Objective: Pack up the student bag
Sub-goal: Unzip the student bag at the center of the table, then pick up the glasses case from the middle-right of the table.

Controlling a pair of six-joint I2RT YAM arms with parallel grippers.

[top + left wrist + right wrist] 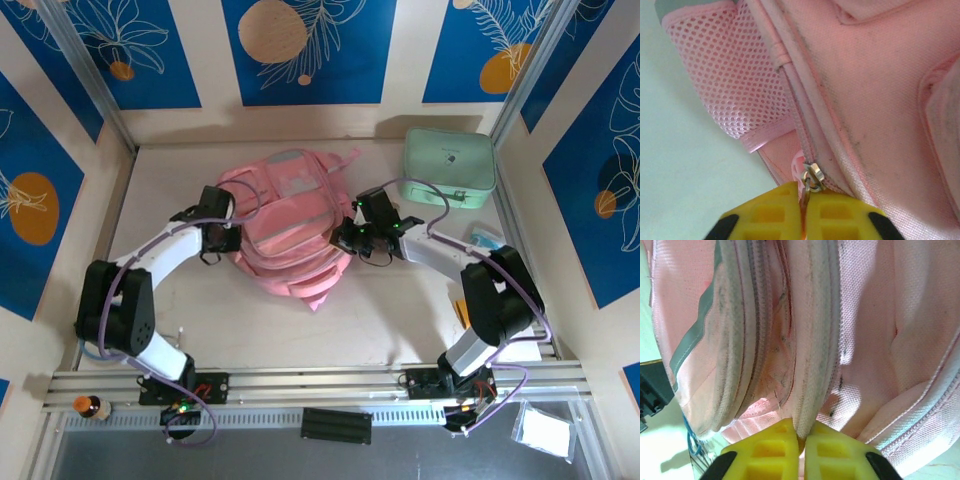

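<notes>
The student bag (285, 225) is a pink fabric backpack with grey strips, lying flat in the middle of the table. My left gripper (224, 236) is at its left side. In the left wrist view the yellow fingers (840, 215) of the left gripper (804, 200) are shut on the metal zipper pull (814, 177), next to the mesh side pocket (735, 85). My right gripper (346, 240) is at the bag's right side. In the right wrist view the right gripper (801, 437) is shut on a piped seam ridge (815, 365) of the bag.
A mint green hard case (449, 167) stands at the back right. A small blue and white packet (487, 238) lies by the right wall. A black block (336, 425) and a clear pouch (545, 432) sit in front of the rail.
</notes>
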